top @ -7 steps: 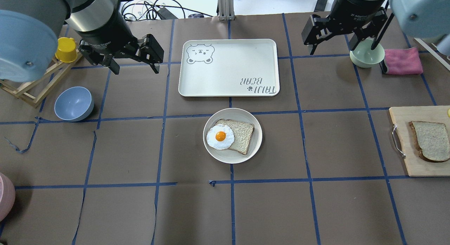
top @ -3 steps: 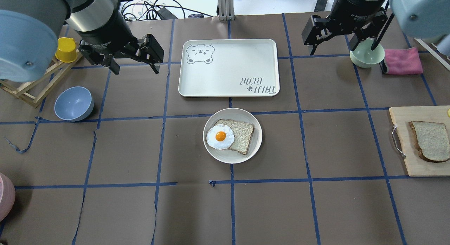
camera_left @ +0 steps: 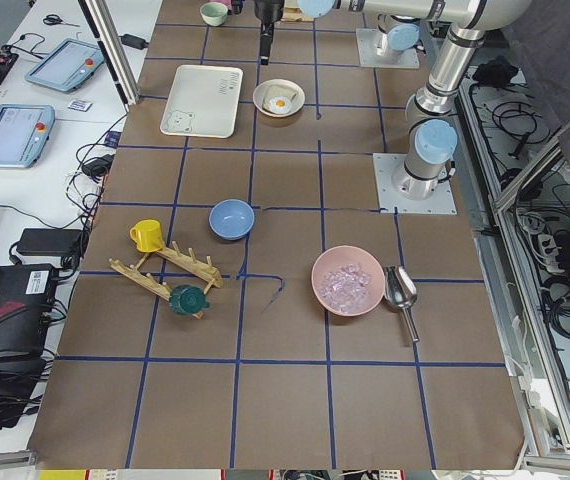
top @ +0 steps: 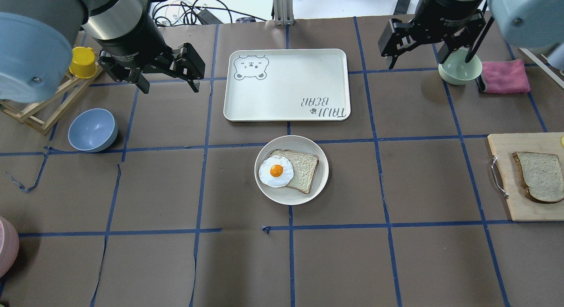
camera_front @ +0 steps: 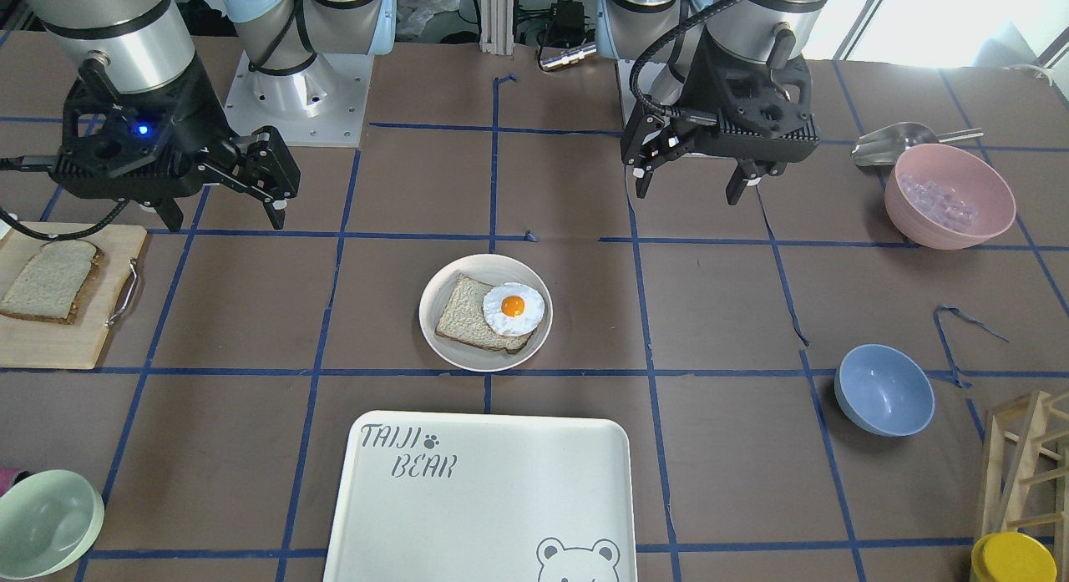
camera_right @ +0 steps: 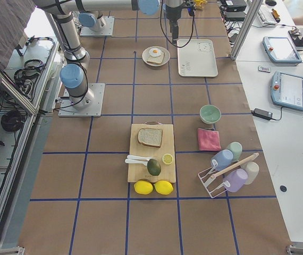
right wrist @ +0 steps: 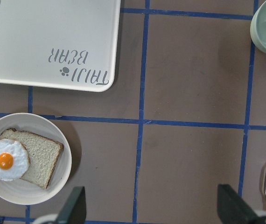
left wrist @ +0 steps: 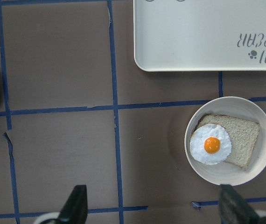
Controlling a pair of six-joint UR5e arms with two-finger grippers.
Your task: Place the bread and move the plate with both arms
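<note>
The bread (top: 542, 177) lies flat on a wooden cutting board (top: 506, 157) at the table's right edge; it also shows in the front view (camera_front: 48, 280). The plate (top: 294, 144) sits mid-table and holds a squarer slice (top: 304, 168) with a fried egg (top: 276, 171) on it; the plate also shows in the front view (camera_front: 484, 269). My left gripper (top: 168, 84) is open and empty, hovering far left of the plate. My right gripper (top: 416, 60) is open and empty, hovering right of the plate, between it and the board. Both wrist views show the plate (left wrist: 231, 103) (right wrist: 30, 193).
A cream "TAIJI BEAR" tray (top: 286, 84) lies just beyond the plate. A blue bowl (top: 92, 130) and a yellow cup (top: 83, 62) on a wooden rack are at the left. A green bowl (top: 460, 71) and a pink cloth (top: 504, 75) are at the far right.
Nothing has moved.
</note>
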